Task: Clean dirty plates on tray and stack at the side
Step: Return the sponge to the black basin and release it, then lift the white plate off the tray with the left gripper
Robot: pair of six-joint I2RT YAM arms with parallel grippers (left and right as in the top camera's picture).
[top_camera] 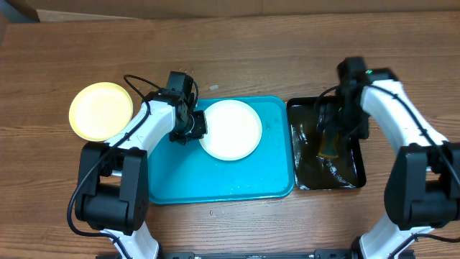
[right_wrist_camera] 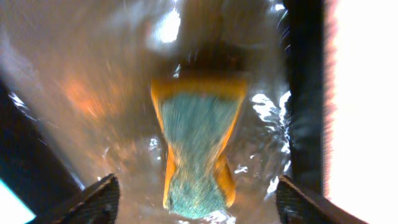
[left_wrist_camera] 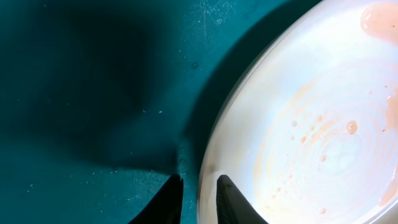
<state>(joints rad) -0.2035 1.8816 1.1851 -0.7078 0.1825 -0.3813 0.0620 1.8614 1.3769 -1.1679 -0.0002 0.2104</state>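
The white plate point(top_camera: 230, 129), smeared orange, lies on the tray point(top_camera: 215, 183) for wiping. The left claw point(left_wrist_camera: 199, 200) is a little spread around its rim, probably to steady it. The right claw point(right_wrist_camera: 199, 196) hangs wide spread over the sponge point(right_wrist_camera: 199, 137) soaking in the tub point(top_camera: 361, 165), holding nothing.

No readable text, label, brand or number anywhere.

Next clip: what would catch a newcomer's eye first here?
A white plate, smeared orange, lies on the turquoise tray at centre, the left gripper straddling its rim. To the right, a yellow-and-green sponge lies in the water-filled black tub under the open right gripper.
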